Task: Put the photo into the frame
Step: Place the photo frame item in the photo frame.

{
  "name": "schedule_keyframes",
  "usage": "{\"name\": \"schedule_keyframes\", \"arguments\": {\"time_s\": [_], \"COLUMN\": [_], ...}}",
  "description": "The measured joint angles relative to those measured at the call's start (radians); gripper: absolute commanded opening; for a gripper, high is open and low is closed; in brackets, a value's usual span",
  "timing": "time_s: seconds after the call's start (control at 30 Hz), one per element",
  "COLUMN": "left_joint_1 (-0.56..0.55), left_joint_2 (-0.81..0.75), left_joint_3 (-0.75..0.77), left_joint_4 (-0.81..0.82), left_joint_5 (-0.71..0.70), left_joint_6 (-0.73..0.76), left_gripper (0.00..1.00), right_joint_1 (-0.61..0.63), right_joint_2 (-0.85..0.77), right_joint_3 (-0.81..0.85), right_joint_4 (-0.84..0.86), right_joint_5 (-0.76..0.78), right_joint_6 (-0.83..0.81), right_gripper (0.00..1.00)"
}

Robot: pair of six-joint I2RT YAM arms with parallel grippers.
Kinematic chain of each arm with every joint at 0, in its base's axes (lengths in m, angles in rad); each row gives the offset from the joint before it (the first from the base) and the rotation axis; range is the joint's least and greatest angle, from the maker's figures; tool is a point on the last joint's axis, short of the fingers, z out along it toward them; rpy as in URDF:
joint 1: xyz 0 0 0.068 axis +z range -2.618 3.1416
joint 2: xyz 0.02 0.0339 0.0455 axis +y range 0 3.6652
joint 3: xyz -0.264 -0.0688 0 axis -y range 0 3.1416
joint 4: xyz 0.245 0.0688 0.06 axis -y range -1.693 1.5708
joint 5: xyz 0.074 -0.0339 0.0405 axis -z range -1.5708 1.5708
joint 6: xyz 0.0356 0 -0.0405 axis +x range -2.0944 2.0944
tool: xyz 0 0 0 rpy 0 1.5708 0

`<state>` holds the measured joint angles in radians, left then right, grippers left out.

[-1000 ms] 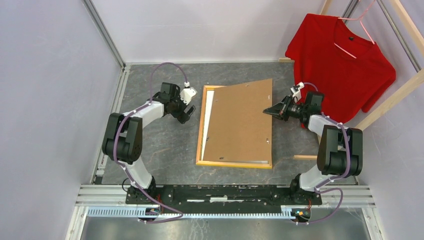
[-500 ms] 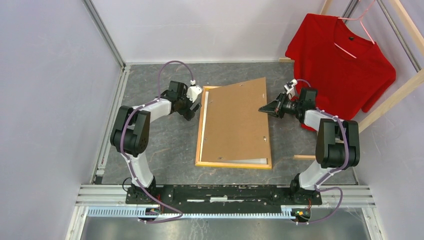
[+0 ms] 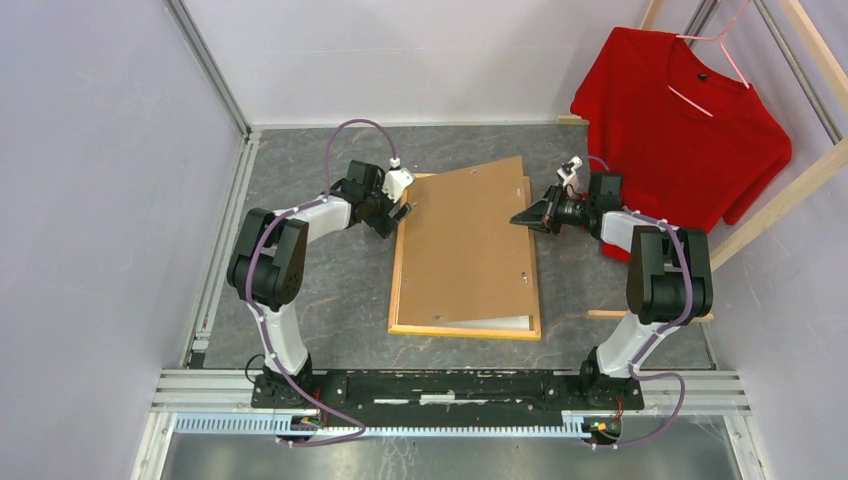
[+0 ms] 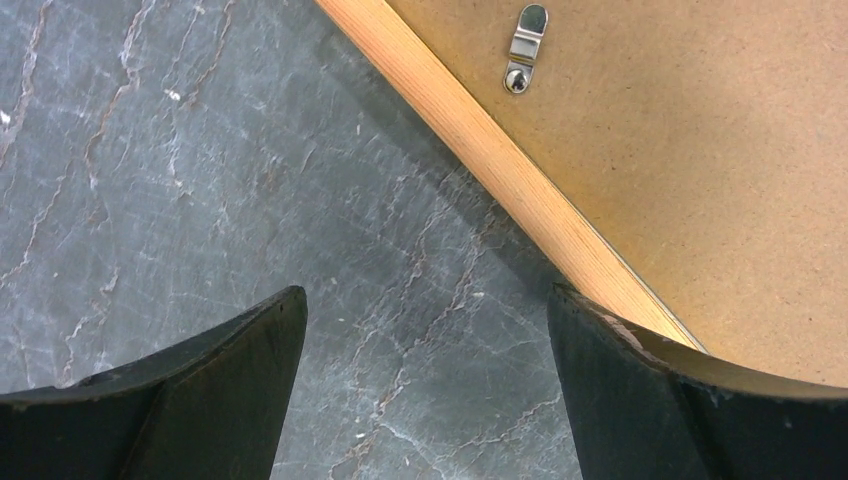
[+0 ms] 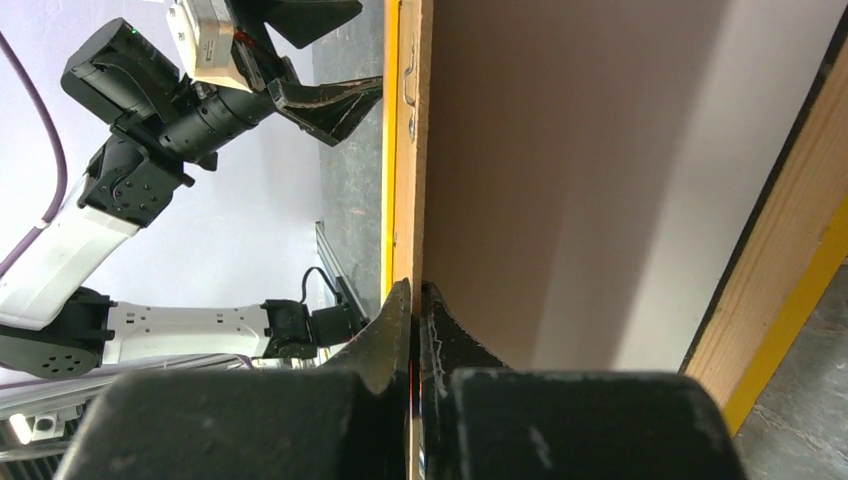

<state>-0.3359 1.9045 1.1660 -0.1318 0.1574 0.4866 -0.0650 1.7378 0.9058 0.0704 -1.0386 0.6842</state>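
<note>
The frame (image 3: 400,270) lies on the table with its wood back up and a yellow edge (image 5: 388,150) showing. A brown backing panel (image 3: 470,250) rests slanted over it, its right side raised. My right gripper (image 3: 522,218) is shut on the panel's right edge (image 5: 413,300). Under the raised panel a white sheet (image 5: 720,180) lies inside the frame, seemingly the photo with its plain back up; a white strip (image 3: 495,322) shows near the bottom rail. My left gripper (image 3: 398,215) is open and empty beside the frame's upper left corner, over bare table (image 4: 425,330) next to the wooden rail (image 4: 500,170).
A red shirt (image 3: 690,120) hangs on a wooden rack (image 3: 790,190) at the back right, close behind the right arm. A short wooden stick (image 3: 610,314) lies right of the frame. A metal clip (image 4: 522,55) is fixed to the panel. Walls enclose the grey table.
The left arm has swung right to the frame's upper left corner, staying open. The right gripper has carried the panel's raised edge leftward, bringing the panel more squarely over the frame.
</note>
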Motion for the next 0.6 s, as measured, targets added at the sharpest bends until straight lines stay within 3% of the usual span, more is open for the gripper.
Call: {"name": "schedule_keyframes", "arguments": {"time_s": [0.23,0.33,0.47,0.6], "left_joint_1": [0.003,0.008,0.017,0.026], "left_joint_2": [-0.01,-0.022,-0.04,-0.059], "left_joint_3": [-0.013,-0.026,-0.045,-0.064], "left_joint_4": [0.008,0.009,0.007,0.002], "left_joint_5": [-0.027,-0.051,-0.077,-0.085], "left_joint_6": [0.0,0.001,0.003,0.007], "left_gripper": [0.95,0.95,0.95,0.95], "right_joint_1": [0.024,0.049,0.083,0.136], "right_joint_2": [0.026,0.027,0.027,0.03], "right_joint_3": [0.003,0.003,0.005,0.028], "right_joint_4": [0.005,0.019,0.0,-0.098], "right_joint_5": [0.026,0.058,0.124,0.24], "right_joint_6": [0.007,0.018,0.008,-0.06], "right_gripper": [0.01,0.1,0.29,0.35]}}
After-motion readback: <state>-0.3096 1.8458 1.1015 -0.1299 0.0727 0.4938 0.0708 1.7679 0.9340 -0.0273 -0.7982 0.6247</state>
